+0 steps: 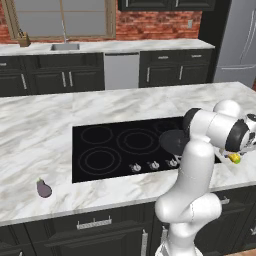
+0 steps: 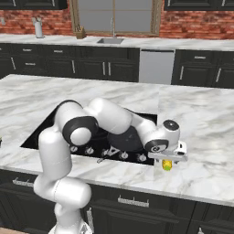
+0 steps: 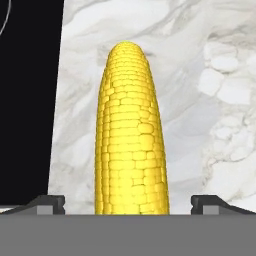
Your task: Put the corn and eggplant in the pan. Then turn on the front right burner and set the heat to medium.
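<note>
The yellow corn point(image 3: 131, 135) lies on the marble counter just right of the cooktop, with its tip pointing away from the hand. My gripper point(image 3: 128, 202) is lowered over it and open. Its fingertips point(image 3: 50, 202) stand on either side of the cob with a gap on each side. From the base, the corn point(image 2: 167, 165) peeks out under the hand point(image 2: 169, 153). The dark round pan point(image 1: 172, 141) sits on the cooktop's right side, partly behind my arm. The purple eggplant point(image 1: 44, 188) rests far left on the counter near the front edge.
The black cooktop point(image 1: 100, 150) has a row of knobs point(image 1: 152, 165) along its front edge. Marble counter point(image 2: 201, 132) stretches to the right of the corn. A sink point(image 1: 65, 47) and dark cabinets line the back wall.
</note>
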Robot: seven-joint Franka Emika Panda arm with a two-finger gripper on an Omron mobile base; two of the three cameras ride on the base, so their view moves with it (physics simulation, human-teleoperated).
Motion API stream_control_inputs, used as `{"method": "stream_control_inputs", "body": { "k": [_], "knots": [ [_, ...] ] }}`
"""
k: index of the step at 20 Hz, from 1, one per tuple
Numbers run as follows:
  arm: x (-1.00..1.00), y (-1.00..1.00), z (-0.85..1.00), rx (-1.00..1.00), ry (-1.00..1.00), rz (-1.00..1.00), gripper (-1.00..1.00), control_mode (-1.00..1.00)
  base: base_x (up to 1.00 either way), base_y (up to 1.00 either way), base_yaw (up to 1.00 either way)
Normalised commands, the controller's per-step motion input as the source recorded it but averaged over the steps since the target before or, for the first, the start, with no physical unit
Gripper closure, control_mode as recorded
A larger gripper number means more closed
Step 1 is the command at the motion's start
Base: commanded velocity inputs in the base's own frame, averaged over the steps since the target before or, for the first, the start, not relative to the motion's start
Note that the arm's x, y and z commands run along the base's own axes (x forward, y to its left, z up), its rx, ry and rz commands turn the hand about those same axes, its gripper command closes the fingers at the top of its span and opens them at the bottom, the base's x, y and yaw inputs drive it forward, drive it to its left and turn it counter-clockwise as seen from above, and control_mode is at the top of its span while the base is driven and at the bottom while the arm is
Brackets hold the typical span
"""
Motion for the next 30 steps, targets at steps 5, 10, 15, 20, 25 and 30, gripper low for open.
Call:
{"method": "stream_control_inputs", "body": {
  "k": [5,10,15,20,25,30],
  "knots": [
    [0.00,0.00,-0.17,0.02,0.00,0.00,-1.00,-1.00,0.00,0.00,0.00],
    [0.00,0.00,0.00,0.00,0.00,0.00,1.00,-1.00,0.00,0.00,0.00],
    [0.00,0.00,0.00,0.00,0.00,0.00,1.00,-1.00,0.00,0.00,0.00],
    [0.00,0.00,0.12,0.00,0.00,0.00,1.00,-1.00,0.00,0.00,0.00],
    [0.00,0.00,0.71,0.00,0.00,0.00,1.00,-1.00,0.00,0.00,0.00],
    [0.00,0.36,0.53,-0.03,0.00,0.00,1.00,-1.00,0.00,0.00,0.00]
  ]
}}
